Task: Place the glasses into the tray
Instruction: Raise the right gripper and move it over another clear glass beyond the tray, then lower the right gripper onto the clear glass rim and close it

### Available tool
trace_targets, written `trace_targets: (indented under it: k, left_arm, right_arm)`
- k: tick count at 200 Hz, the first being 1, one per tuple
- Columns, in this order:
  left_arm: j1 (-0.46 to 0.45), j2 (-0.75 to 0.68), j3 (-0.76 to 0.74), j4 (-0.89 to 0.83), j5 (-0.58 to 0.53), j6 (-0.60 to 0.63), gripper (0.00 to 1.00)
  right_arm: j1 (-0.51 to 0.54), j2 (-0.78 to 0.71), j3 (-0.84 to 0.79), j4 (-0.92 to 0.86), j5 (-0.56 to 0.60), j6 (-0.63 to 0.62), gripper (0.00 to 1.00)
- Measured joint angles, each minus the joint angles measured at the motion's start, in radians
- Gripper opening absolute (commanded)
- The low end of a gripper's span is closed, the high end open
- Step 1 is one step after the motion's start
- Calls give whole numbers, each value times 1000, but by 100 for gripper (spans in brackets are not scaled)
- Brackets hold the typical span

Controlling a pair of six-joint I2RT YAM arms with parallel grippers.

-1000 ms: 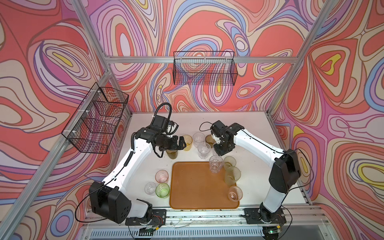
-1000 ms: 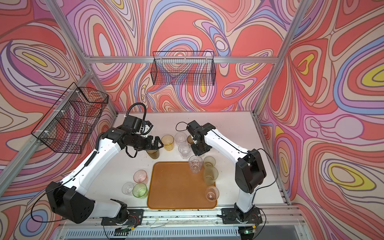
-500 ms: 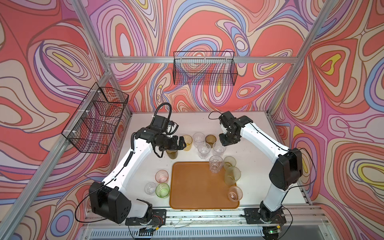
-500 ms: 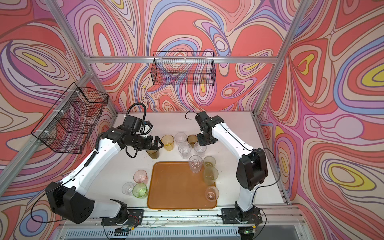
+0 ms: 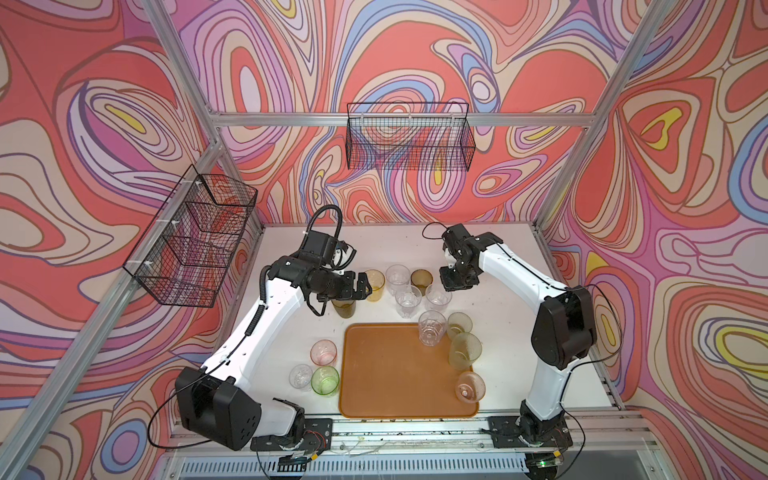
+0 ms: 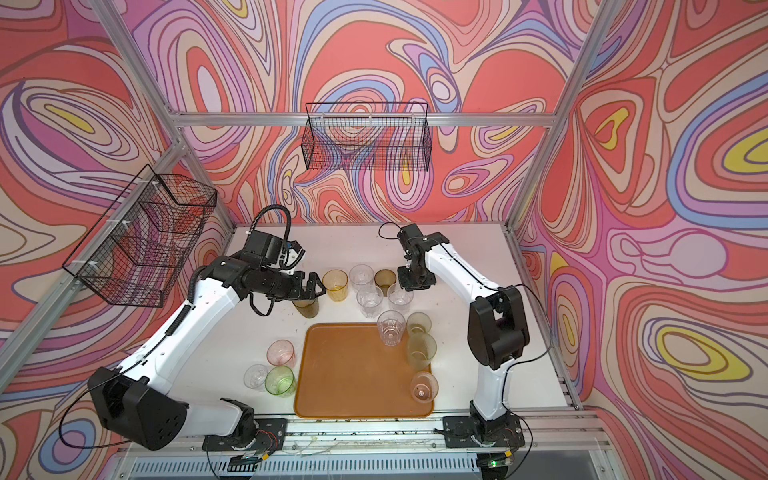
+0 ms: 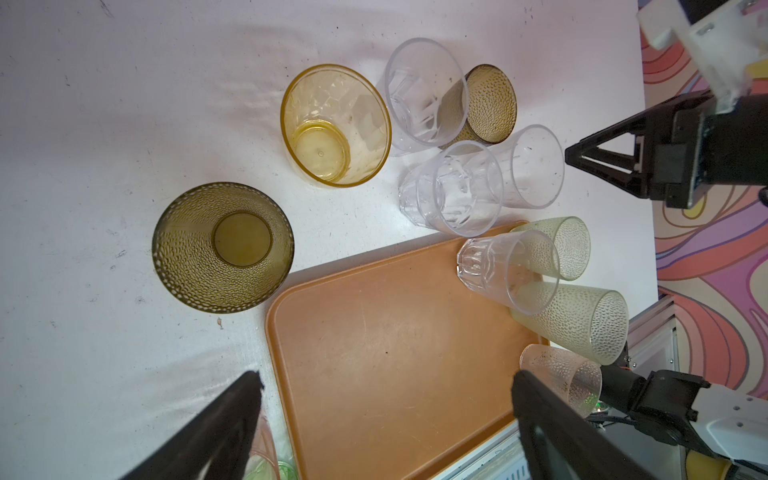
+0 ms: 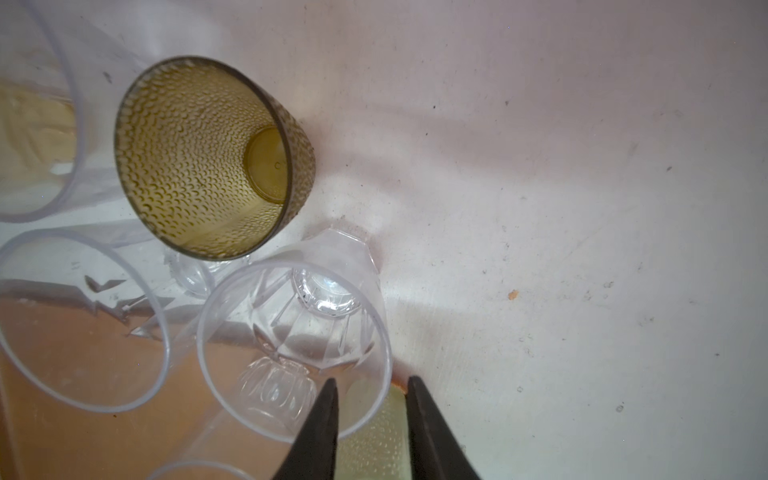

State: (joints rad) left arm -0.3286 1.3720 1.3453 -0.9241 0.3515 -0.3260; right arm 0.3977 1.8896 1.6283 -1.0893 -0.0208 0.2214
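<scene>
1. Two narrow black fingers of the right gripper [image 8: 371, 380] stand close together with a gap between them. They hang just over the right-hand rim of a clear faceted tumbler [image 8: 291, 332], and I see nothing clamped.
2. That tumbler stands upright on the table [image 5: 505, 332] just beyond the tray's far edge. An olive-brown tumbler [image 8: 199, 158] almost touches its far side, and more clear ones crowd its left.
3. The left gripper [image 7: 385, 374] is spread wide and holds nothing. It hovers above a dark olive tumbler [image 7: 222, 247], with an amber tumbler [image 7: 336, 124] just right of it.
4. Most of the glasses are outside the tray [image 5: 395, 386]. In a top view a clear tumbler [image 5: 431, 328] stands in its far right corner, and two pale green ones and a pink one line its right edge. I cannot tell whether each of those sits fully inside.
5. A pink glass [image 5: 323, 352], a clear glass and a bright green glass wait on the table left of the tray.
6. I judge these tumblers light, stiff, thin-walled and slick. I would pinch one wall at the rim, one finger inside and one outside, on the side away from the neighbours, and lift straight up because a nudge would topple them.
</scene>
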Motion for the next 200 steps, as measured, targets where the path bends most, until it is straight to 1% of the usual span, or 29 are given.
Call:
trace_targets:
  k: [92, 200]
  left_arm:
    - [0, -8, -12, 0, -5, 0, 97]
    - [0, -9, -12, 0, -9, 0, 97]
  right_arm:
    - [-6, 23, -22, 27, -15, 1, 15]
    - [-8, 24, -29, 27, 0, 1, 2]
